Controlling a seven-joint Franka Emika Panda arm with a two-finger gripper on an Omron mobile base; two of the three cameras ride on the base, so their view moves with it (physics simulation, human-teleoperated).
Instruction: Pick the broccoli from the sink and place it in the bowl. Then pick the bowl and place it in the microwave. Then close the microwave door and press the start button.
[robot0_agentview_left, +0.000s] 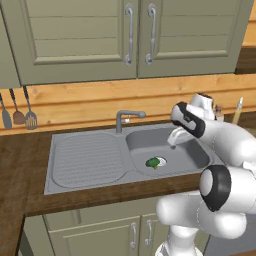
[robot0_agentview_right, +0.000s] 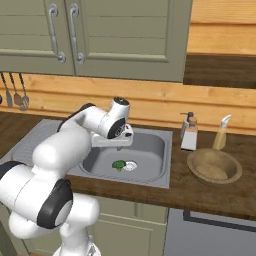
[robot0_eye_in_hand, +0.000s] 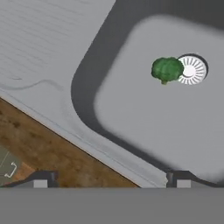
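The bright-green broccoli (robot0_agentview_left: 152, 162) (robot0_agentview_right: 118, 165) (robot0_eye_in_hand: 166, 70) lies on the floor of the grey steel sink (robot0_agentview_left: 85, 160) (robot0_agentview_right: 152, 150) (robot0_eye_in_hand: 144, 131), touching the round drain (robot0_eye_in_hand: 192, 70). My gripper (robot0_agentview_right: 119, 148) (robot0_eye_in_hand: 111, 180) hangs above the basin near its front rim, open and empty, its fingertips (robot0_eye_in_hand: 41, 180) wide apart. The broccoli is some way off from it, toward the upper right of the hand view. The brown wooden bowl (robot0_agentview_right: 214, 167) stands empty on the counter right of the sink. The microwave is out of view.
A grey tap (robot0_agentview_left: 125, 119) rises behind the basin. A soap dispenser (robot0_agentview_right: 189, 132) and a bottle (robot0_agentview_right: 221, 132) stand behind the bowl. Utensils (robot0_agentview_left: 19, 112) hang on the left wall. Green cabinet doors (robot0_agentview_left: 130, 35) are overhead.
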